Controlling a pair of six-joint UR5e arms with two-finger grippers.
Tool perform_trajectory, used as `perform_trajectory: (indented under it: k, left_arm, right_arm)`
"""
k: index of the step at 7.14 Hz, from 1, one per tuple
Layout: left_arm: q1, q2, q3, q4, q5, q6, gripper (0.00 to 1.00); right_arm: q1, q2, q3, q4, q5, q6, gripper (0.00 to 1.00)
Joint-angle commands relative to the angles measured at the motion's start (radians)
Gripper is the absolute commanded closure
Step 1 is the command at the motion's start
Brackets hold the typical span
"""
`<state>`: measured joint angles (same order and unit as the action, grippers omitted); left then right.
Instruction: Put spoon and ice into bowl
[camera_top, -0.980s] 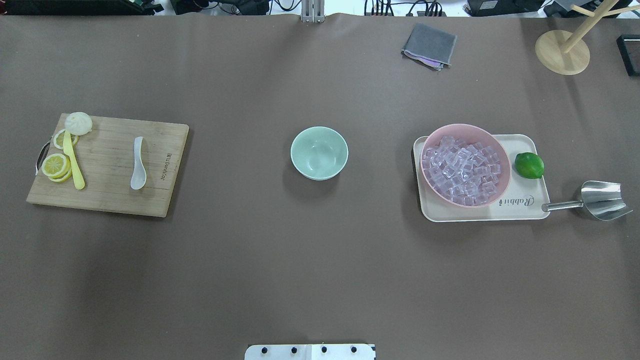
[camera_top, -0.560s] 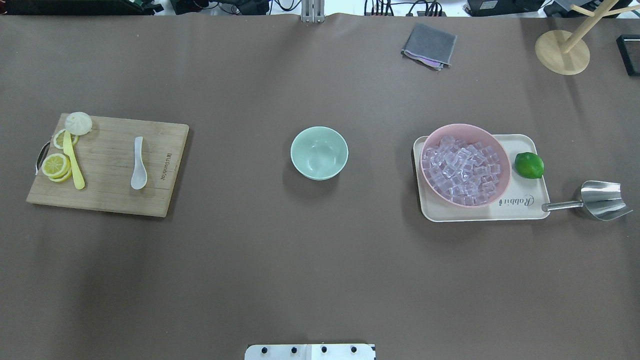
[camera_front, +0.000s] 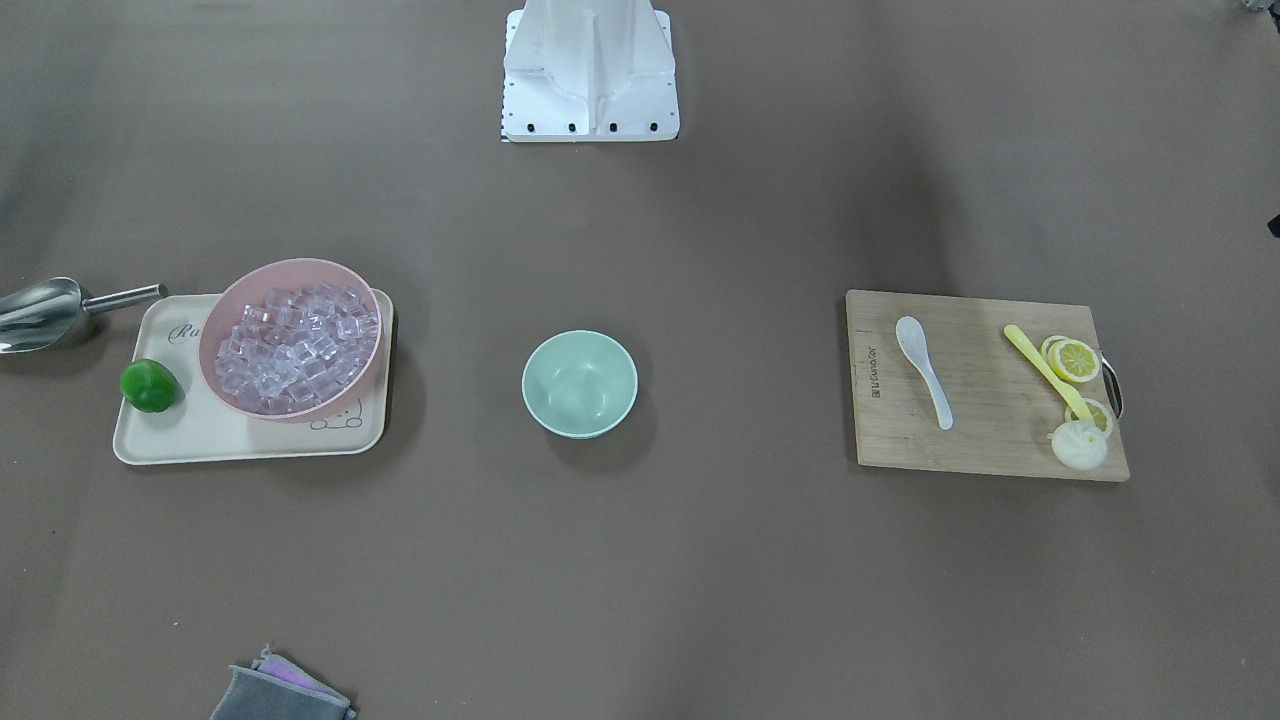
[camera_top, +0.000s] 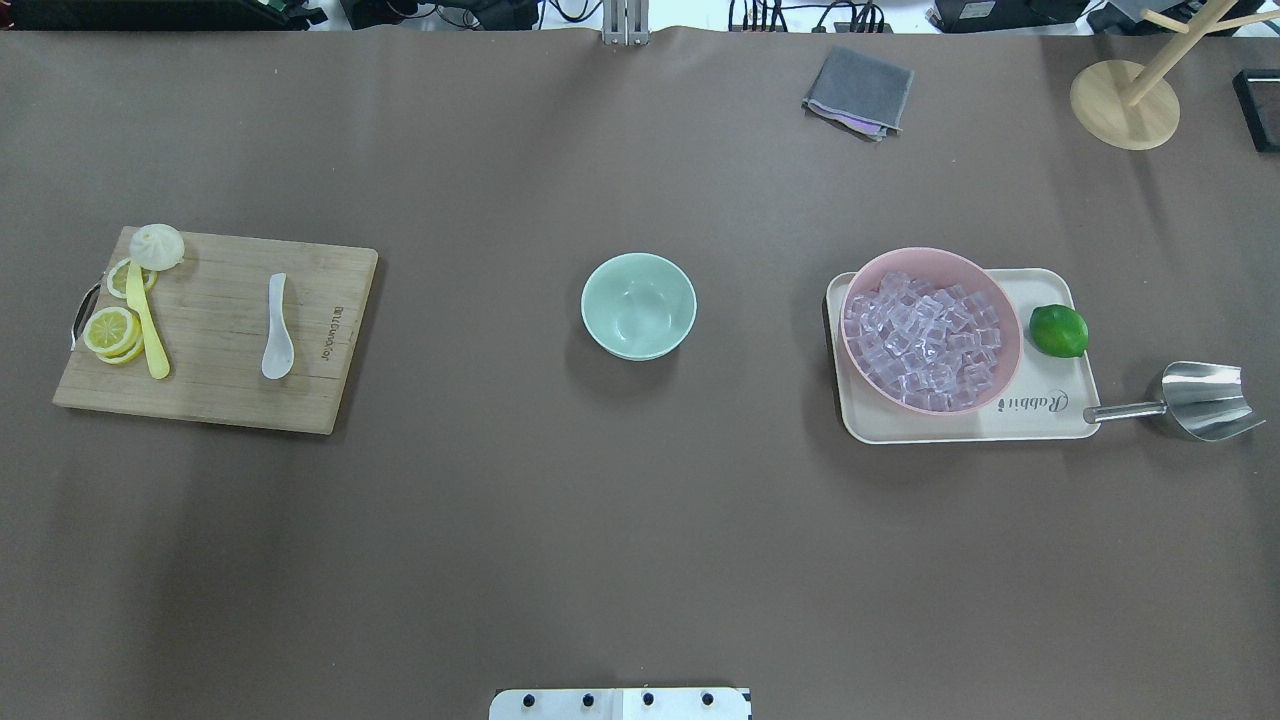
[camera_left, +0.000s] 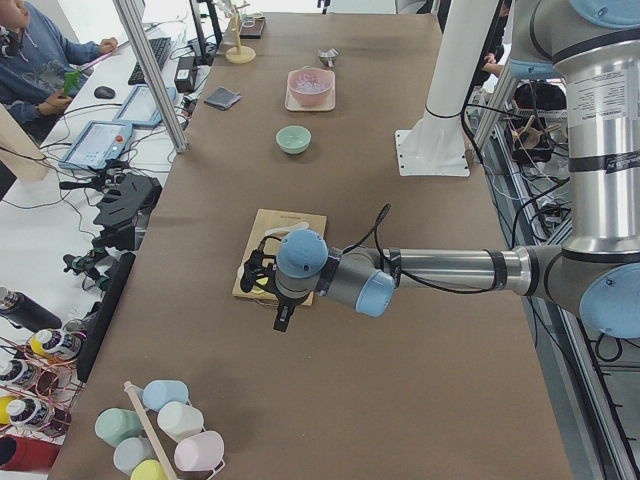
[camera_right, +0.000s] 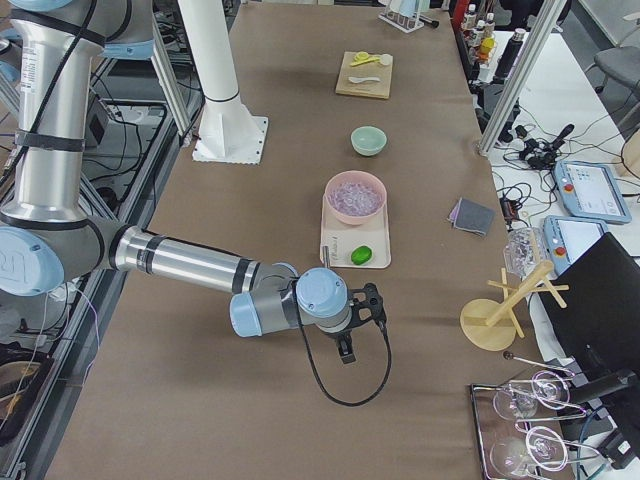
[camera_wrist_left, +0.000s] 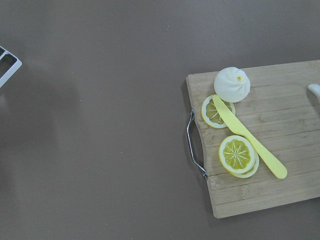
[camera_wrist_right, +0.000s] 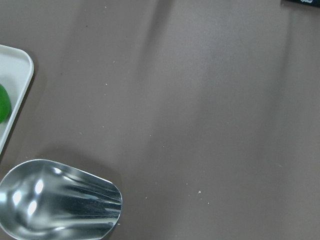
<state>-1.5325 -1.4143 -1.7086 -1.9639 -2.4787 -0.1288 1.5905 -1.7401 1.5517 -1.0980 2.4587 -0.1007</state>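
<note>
You see the bowl (camera_top: 638, 305) standing upright near the middle of the table (camera_top: 640, 520). On the robot's left of the bowl, well apart from it, the spoon (camera_top: 276, 330) lies on the wooden cutting board (camera_top: 200, 400), its scoop turned toward the robot. On the robot's right of the bowl, also well apart, the ice (camera_top: 925, 340) fills the pink bowl (camera_top: 950, 262) on the beige tray (camera_top: 1040, 425). The left gripper (camera_left: 288, 301) hangs over the board's end farthest from the bowl. The right gripper (camera_right: 375, 303) hangs past the tray, near the steel scoop (camera_top: 1205, 400). For both grippers you cannot tell if the fingers are apart or together.
</note>
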Motion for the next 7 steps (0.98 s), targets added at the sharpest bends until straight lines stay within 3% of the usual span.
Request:
perform_trajectory:
  k: [1, 7]
  left_arm:
    - [0.003, 0.003, -0.006, -0.001, 0.066, -0.066, 0.02]
    - [0.008, -0.003, 0.009, -0.013, 0.047, -0.057, 0.02]
  right_arm:
    - [0.005, 0.004, 0.016, -0.003, -0.006, 0.024, 0.00]
    - [-0.004, 0.004, 0.041, 0.006, 0.040, 0.039, 0.00]
